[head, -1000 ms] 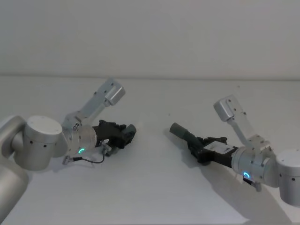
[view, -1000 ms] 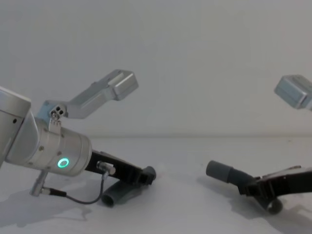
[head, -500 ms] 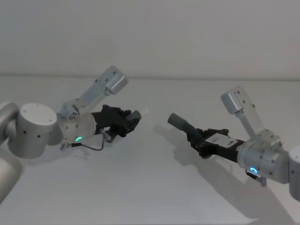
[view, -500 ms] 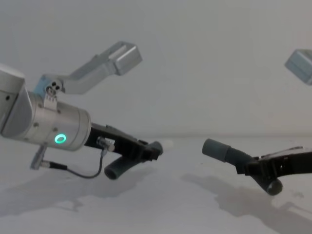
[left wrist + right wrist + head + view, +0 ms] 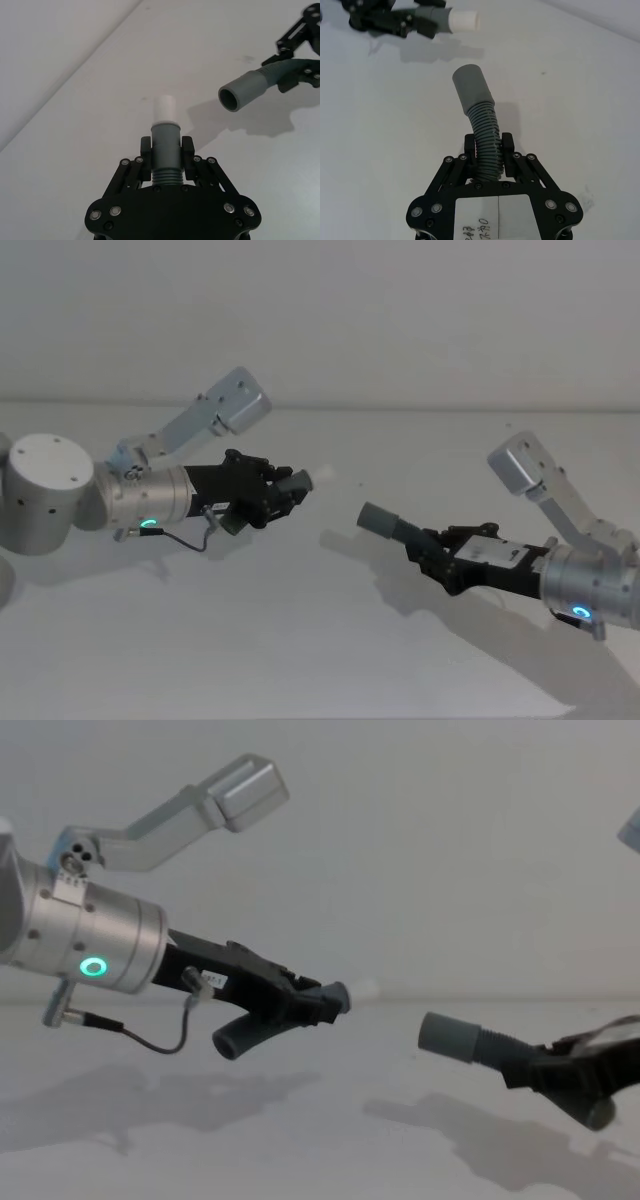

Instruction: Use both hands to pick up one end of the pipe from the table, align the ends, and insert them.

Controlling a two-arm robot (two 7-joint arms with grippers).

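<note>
Plain matte white tabletop (image 5: 300, 650) spans the lower head view. Both hose halves are off it, shadows underneath. Left silver cylindrical wrist (image 5: 140, 498), green ring lit, at 9 o'clock of head view. Right silver cylindrical wrist (image 5: 590, 585) at 4 o'clock.

Black two-fingered left pincer (image 5: 166, 149) reaches toward 3 o'clock in head view. It is pinching the short dark-grey ribbed stub hose piece (image 5: 165, 132) on its smooth collar just ahead of the ribs, fingers tight on both sides. In chest view that piece's loose tail (image 5: 240, 1038) droops toward 7 o'clock under the left pincer.

Black two-fingered right pincer (image 5: 488, 144), white label on its back, aims toward 10 o'clock in head view. It is pinching the curved dark-grey ribbed socket hose piece (image 5: 482, 117) on its ribs.

Wide smooth grey socket cuff (image 5: 378, 520) sticks out past the right pincer, open mouth turned toward the left pincer. Narrow white stub tip (image 5: 164, 107) sticks out of the stub hose piece.

Cuff is at 4 o'clock from the stub tip in head view, near but apart with a clear gap. Not lined up: cuff is lower in chest view.
</note>
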